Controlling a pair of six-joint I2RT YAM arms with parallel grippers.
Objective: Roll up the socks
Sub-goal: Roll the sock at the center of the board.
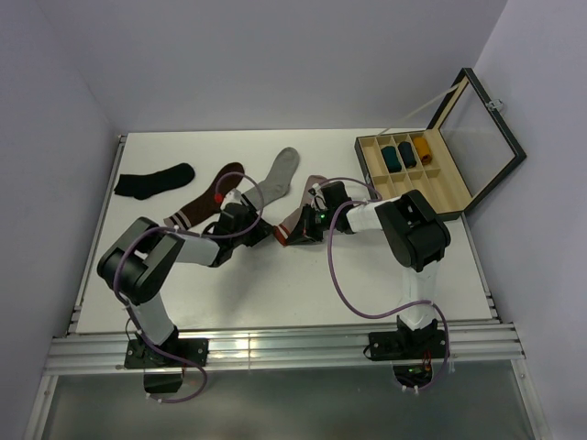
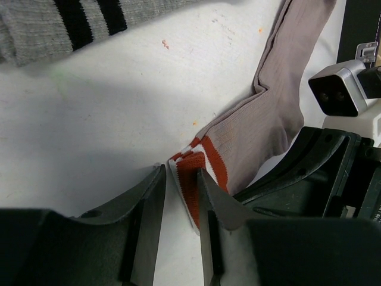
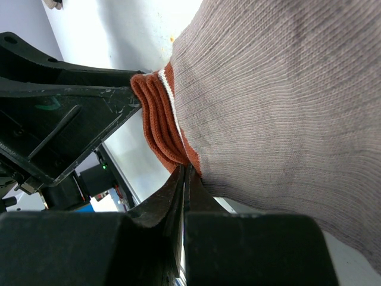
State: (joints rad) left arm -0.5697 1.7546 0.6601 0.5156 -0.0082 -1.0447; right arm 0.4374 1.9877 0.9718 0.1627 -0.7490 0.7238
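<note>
The dusty pink sock [image 1: 296, 217] lies mid-table, its red-and-white cuff [image 2: 202, 170] toward the front. My right gripper [image 3: 186, 170] is shut on the edge of that cuff [image 3: 156, 122], and the sock's body [image 3: 280, 89] fills its view. My left gripper [image 2: 181, 171] faces it from the left. It is open a narrow way and straddles the cuff's corner, with a gap showing on one side. The light grey sock [image 1: 276, 173] with the dark striped cuff [image 2: 89, 15] lies flat just behind. In the top view, the two grippers, left [image 1: 260, 232] and right [image 1: 288, 235], almost touch.
A plain black sock [image 1: 152, 181] lies at the back left and a dark brown sock [image 1: 207, 201] with a pale striped cuff is beside it. An open wooden box [image 1: 415, 170] holding rolled socks stands at the back right, lid up. The right wrist camera [image 2: 336, 89] is close to my left gripper.
</note>
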